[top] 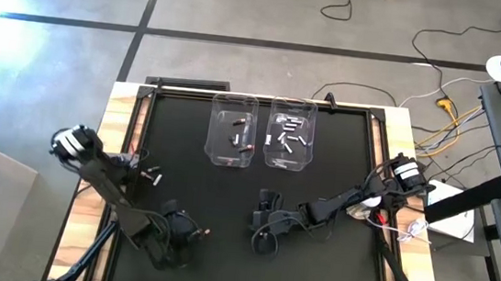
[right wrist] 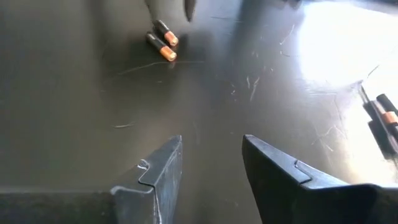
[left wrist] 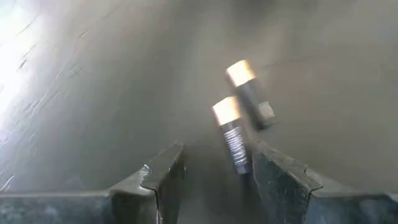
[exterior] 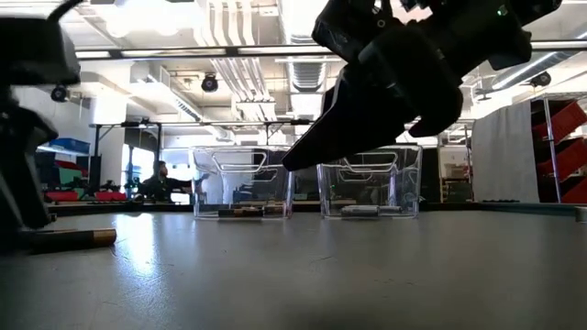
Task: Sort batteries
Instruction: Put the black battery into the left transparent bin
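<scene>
Two dark batteries with copper-coloured ends (left wrist: pixel 233 134) (left wrist: pixel 249 93) lie side by side on the black table. My left gripper (left wrist: pixel 214 174) (top: pixel 188 231) is open just over them, near the table's front left. The nearer battery's end reaches between its fingertips, close to one finger (left wrist: pixel 273 180). My right gripper (right wrist: pixel 211 168) (top: pixel 260 232) is open and empty, low over the table at the front middle. Its wrist view shows the same battery pair (right wrist: pixel 161 40) farther off. Another battery pair (top: pixel 150 175) lies at the right edge of that view.
Two clear bins stand at the table's far middle: the left bin (top: pixel 233 130) holds a few dark batteries, the right bin (top: pixel 290 133) holds several silvery ones. One battery (exterior: pixel 69 240) shows at the left of the low view. Wooden table edges (top: pixel 116 146) frame the black mat.
</scene>
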`<state>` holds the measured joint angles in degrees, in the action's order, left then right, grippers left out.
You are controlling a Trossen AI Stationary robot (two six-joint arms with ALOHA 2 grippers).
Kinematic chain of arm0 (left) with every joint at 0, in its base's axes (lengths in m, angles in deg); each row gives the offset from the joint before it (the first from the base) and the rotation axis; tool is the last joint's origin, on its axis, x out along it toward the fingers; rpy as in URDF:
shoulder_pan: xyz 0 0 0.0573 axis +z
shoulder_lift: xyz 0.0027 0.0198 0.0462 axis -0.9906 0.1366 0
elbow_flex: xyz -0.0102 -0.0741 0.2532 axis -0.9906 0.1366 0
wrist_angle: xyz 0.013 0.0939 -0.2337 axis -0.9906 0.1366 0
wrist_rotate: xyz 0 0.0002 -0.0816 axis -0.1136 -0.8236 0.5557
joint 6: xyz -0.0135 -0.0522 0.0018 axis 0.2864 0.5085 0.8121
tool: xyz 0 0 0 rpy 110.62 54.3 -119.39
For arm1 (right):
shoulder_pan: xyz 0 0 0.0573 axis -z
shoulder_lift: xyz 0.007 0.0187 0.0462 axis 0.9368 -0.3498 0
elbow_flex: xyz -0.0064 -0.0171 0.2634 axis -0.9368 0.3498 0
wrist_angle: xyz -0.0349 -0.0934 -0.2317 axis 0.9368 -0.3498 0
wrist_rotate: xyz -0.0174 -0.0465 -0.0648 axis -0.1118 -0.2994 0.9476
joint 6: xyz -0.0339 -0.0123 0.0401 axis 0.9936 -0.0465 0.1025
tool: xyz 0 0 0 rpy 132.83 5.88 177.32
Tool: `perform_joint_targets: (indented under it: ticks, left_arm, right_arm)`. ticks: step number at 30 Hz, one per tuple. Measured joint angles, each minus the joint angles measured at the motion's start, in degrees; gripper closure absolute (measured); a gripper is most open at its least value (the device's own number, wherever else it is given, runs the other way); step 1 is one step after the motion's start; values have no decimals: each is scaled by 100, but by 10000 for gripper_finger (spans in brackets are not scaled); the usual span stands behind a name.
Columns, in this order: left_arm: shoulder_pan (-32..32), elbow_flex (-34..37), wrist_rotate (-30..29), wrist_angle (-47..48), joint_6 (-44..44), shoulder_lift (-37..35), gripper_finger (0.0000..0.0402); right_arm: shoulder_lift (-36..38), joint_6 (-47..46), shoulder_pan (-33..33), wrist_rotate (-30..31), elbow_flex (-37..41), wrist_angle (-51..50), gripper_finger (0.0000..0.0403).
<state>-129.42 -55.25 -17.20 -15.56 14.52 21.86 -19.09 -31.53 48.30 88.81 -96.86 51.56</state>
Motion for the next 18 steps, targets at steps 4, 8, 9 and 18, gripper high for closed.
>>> perform_joint_targets:
  ticks: [4,8,9,18]
  left_arm:
    - [-2,-37,-2,36,385,288,236]
    - [-10,-50,-77,14,585,426,252]
    - [-8,-50,-74,1,599,455,261]
    - [-6,-26,39,-131,525,579,393]
  right_arm:
    - [0,-93,-42,-3,2,-21,237]
    - [0,-93,-86,-3,6,-22,238]
    - [0,-99,-93,-3,9,-23,239]
    - [-2,-134,-261,-5,11,-35,252]
